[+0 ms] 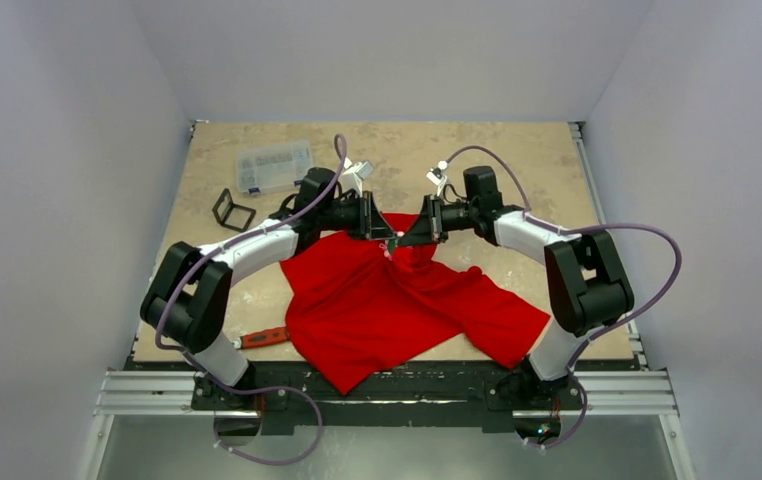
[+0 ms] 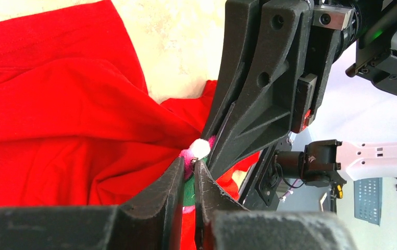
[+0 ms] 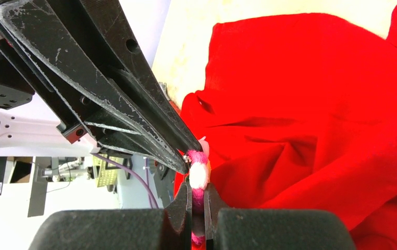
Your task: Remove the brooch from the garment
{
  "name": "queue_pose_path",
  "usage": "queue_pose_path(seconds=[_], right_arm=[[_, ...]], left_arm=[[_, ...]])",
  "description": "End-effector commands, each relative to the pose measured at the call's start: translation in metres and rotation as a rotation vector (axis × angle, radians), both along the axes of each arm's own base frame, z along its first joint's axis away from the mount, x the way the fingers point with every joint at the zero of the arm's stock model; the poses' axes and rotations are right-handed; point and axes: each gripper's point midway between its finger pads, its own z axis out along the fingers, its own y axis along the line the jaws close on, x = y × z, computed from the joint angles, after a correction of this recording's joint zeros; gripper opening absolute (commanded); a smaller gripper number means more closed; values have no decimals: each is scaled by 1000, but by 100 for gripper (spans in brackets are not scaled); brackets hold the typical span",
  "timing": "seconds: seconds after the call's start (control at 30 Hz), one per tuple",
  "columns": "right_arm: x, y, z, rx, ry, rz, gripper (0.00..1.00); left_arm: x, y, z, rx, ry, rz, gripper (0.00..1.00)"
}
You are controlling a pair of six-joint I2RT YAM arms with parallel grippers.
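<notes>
The red T-shirt (image 1: 397, 300) lies crumpled on the table, its upper edge lifted where both grippers meet. The brooch (image 1: 393, 244) is a tiny pink and white speck there. In the left wrist view my left gripper (image 2: 187, 167) is shut on the brooch's green and pink felt (image 2: 200, 148), with red cloth (image 2: 56, 114) right behind it. In the right wrist view my right gripper (image 3: 197, 191) is shut on the pink brooch (image 3: 199, 174) from the opposite side. The left gripper's tips (image 3: 186, 159) touch the brooch's top. The shirt (image 3: 316, 104) hangs to the right.
A clear plastic parts box (image 1: 274, 166) and a small black frame (image 1: 233, 211) sit at the back left. A red-handled tool (image 1: 264, 337) lies at the shirt's left, near the left arm's base. White walls enclose the table (image 1: 557, 150).
</notes>
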Motion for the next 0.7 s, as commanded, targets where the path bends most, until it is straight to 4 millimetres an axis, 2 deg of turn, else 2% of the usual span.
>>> queue_pose_path(seconds=[0.0,0.1,0.23,0.37,0.5,0.67], right_arm=[[2,3,36,61,-121,11,0],[3,2,35,62,-117,5,0],[5,1,34,62,-112,-7,0],[7,-1,32,56,-105,-20,0],[8,-2,29,48,-101,-27,0],[10,-2,25,36,-99,-31,0]], left_arm=[[-2,-2,-2,18,-6,-18,7],[-3,-2,-1,15,-10,-25,6],[-4,-1,2,3,-12,-25,14],[2,8,4,-42,11,12,29],[3,13,16,-86,-11,7,45],[2,17,24,-137,-12,12,51]])
